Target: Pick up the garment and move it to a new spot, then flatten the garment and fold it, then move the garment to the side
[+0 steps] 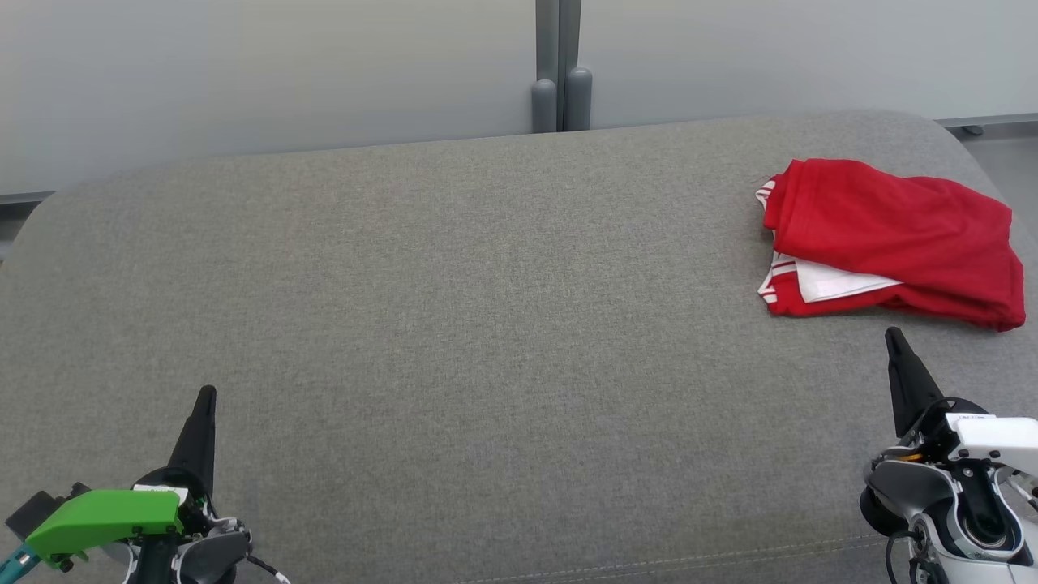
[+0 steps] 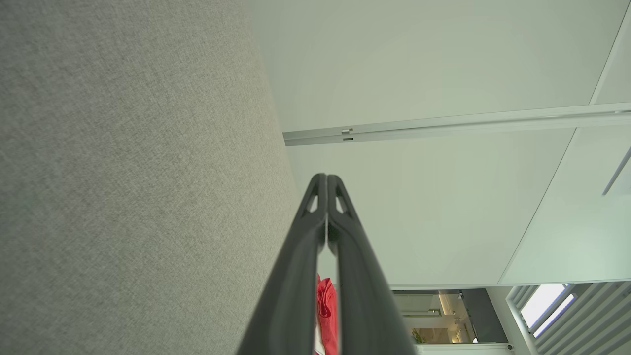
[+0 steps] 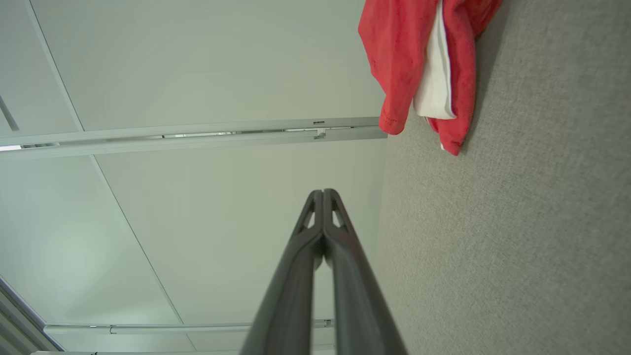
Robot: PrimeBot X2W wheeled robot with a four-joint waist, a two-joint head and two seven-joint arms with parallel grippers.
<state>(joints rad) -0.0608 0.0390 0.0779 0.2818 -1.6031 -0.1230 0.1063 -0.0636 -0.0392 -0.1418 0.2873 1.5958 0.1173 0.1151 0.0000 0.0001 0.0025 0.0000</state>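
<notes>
A red garment with white trim is lying folded in a flat, layered bundle at the far right of a wide grey cloth-covered table, near its rounded back corner. Whether it is a shirt or shorts is not clear. The left gripper is hovering low at the near left, well apart from the cloth, its two long dark fingers pressed together and holding nothing. The right gripper is pointing forward at the near right, just short of the garment's near edge, its fingers likewise closed tight and empty. The fabric is looking thin, soft and light, likely to sag, slide and unfold when lifted, so it is probably calling for a pinch through all the layers. The near edge, where the white panel is peeking out between red layers, is seeming the easiest place to grip, with a second hold on the opposite side to keep it from trailing.
</notes>
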